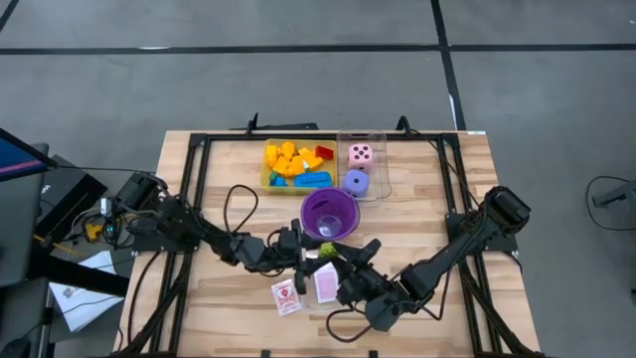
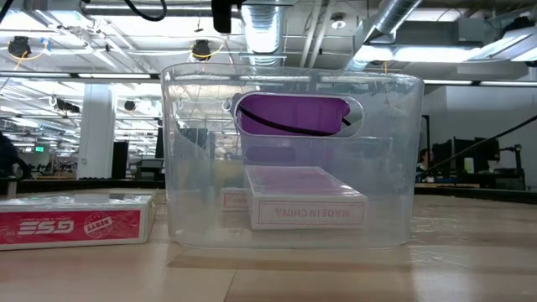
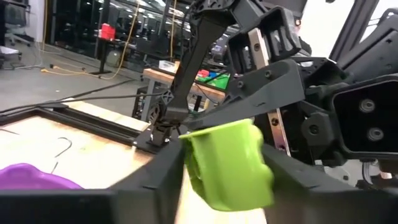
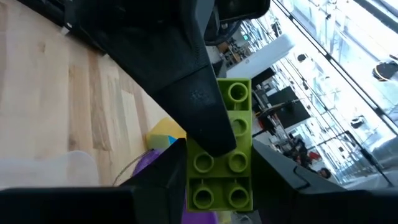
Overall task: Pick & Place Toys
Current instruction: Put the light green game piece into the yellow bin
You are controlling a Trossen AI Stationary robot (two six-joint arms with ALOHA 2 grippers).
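Four cameras: overhead, table-level, two wrist-mounted.
Overhead looks straight down; low one faces the clear tray point(image 2: 289, 159) close up; both wrist cameras share the green brick point(image 3: 230, 163) between their pincers.

A lime-green studded plastic brick point(image 4: 222, 149) sits between the black fingers of both tools. The translucent plastic cup point(image 1: 329, 214) is purple. One foam die point(image 1: 361, 155) is pink with dark dots, the other die point(image 1: 356, 182) lilac. The brick pile point(image 1: 295, 164) mixes yellow, orange, blue and red. The flat card pack point(image 2: 75, 220) is red and white on the pale wooden bench point(image 1: 229, 298).
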